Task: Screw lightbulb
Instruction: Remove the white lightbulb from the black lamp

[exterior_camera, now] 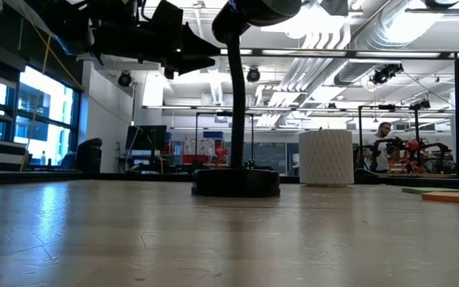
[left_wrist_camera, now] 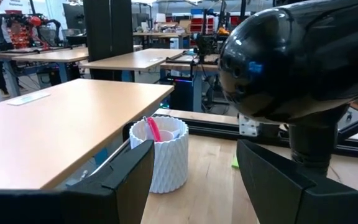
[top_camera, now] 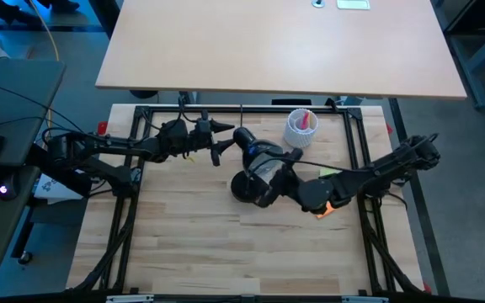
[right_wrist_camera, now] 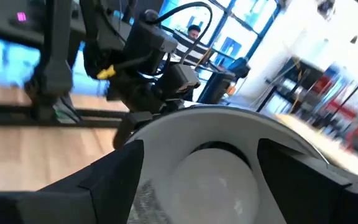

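The black desk lamp stands on its round base (top_camera: 244, 190) mid-table, its neck (exterior_camera: 235, 96) rising to the glossy head (left_wrist_camera: 291, 56). My right gripper (top_camera: 283, 168) reaches in from the table's right and is shut on the white lightbulb (right_wrist_camera: 213, 177) at the mouth of the lamp's white-lined shade (right_wrist_camera: 229, 121). My left gripper (top_camera: 217, 143) is open just left of the lamp head. Its fingers (left_wrist_camera: 123, 180) stand level beside the head and touch nothing that I can see. My right gripper holds the lightbulb's rounded white glass (right_wrist_camera: 185, 186) between its two fingers, coming level from the table's right toward the shade. The bulb is lifted clear of the table and sits inside the shade's rim. The fingertips show on either side of the bulb.
A white ribbed cup (top_camera: 300, 126) with a red item (left_wrist_camera: 152, 129) stands behind the lamp near the far edge. An orange piece (top_camera: 327, 209) and a green note (top_camera: 328, 172) lie under the right arm. A larger desk (top_camera: 276, 42) stands beyond the table.
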You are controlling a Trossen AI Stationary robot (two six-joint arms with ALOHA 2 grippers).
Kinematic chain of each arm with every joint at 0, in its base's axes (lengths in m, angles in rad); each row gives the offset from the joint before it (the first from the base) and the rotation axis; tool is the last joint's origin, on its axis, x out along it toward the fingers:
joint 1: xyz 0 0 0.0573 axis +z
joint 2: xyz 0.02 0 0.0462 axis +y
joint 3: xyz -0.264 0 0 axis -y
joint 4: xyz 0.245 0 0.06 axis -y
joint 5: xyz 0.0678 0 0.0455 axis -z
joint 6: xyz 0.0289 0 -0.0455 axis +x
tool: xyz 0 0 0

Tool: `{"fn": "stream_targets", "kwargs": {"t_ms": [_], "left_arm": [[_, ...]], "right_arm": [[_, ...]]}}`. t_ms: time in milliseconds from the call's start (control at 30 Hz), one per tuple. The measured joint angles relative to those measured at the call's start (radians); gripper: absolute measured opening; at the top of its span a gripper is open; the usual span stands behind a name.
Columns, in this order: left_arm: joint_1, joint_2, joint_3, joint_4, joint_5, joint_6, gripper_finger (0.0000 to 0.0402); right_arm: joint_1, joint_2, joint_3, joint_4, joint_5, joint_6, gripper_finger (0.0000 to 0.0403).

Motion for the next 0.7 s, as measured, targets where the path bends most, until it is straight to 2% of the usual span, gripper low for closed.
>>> {"fn": "stream_targets", "kwargs": {"t_ms": [133, 500, 700], "left_arm": [[0.0, 0.0, 0.0, -0.007, 0.0, 0.0, 0.0224], [-0.001, 0.0, 0.0, -0.01, -0.034, 0.0, 0.0224], [0.0, 0.0, 0.0, -0.009, -0.046, -0.009, 0.0224]], "right_arm": [[0.009, -0.02, 0.0, -0.066, -0.003, 0.125, 0.0315], [-0.041, -0.029, 0.0, -0.228, 0.021, 0.293, 0.0315], [-0.094, -0.029, 0.0, -0.231, -0.098, 0.452, 0.0315]]}}
